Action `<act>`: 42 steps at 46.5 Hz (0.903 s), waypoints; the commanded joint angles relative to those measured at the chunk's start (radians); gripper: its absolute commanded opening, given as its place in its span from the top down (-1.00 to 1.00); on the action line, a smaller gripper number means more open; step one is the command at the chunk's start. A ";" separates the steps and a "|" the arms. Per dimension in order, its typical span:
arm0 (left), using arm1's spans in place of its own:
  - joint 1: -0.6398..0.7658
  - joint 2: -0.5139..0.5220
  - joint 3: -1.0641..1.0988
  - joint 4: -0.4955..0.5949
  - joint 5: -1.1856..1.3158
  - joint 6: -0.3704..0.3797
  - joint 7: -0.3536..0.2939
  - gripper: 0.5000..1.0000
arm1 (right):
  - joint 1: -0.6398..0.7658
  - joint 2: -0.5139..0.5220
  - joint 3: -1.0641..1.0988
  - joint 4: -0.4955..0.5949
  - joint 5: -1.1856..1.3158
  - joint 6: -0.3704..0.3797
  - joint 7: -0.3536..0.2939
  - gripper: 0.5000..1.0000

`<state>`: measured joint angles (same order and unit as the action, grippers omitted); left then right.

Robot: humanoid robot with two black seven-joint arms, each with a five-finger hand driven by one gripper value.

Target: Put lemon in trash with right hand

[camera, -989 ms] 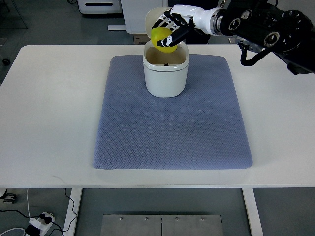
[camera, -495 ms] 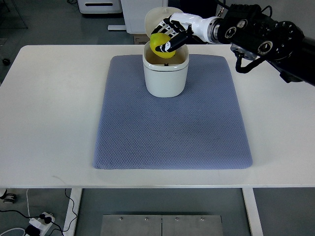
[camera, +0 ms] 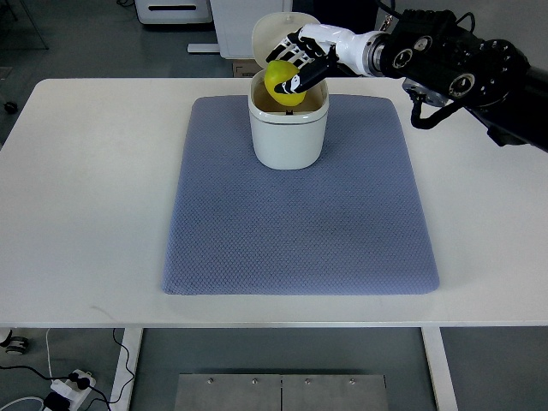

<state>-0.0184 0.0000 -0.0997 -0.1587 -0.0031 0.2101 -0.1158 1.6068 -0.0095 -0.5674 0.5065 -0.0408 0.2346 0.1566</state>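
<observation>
A yellow lemon (camera: 282, 82) is being released by the right hand (camera: 301, 56) above the open white trash bin (camera: 289, 127) on a blue mat (camera: 300, 223); no writing is legible

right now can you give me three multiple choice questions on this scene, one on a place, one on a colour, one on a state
1. Where is the lemon?
A. lying on the mat
B. over the open top of the bin
C. on the bare table

2. What colour is the mat under the bin?
A. red
B. green
C. blue-grey

3. What is the right hand doing?
A. resting flat on the table
B. releasing the lemon
C. pressing the lid shut

Answers:
1. B, the lemon sits just above the bin's rim, clear of the mat and the table.
2. C, the woven mat is blue-grey.
3. B, the fingers are letting go of the lemon, and the lid stands open behind it.
</observation>
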 commanded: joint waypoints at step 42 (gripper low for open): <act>0.000 0.000 0.000 -0.001 0.000 0.000 0.001 -1.00 | 0.047 -0.113 -0.017 0.021 -0.011 0.061 0.005 0.60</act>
<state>-0.0184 0.0000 -0.0997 -0.1582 -0.0031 0.2102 -0.1153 1.6484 -0.1110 -0.5846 0.5250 -0.0517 0.2832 0.1609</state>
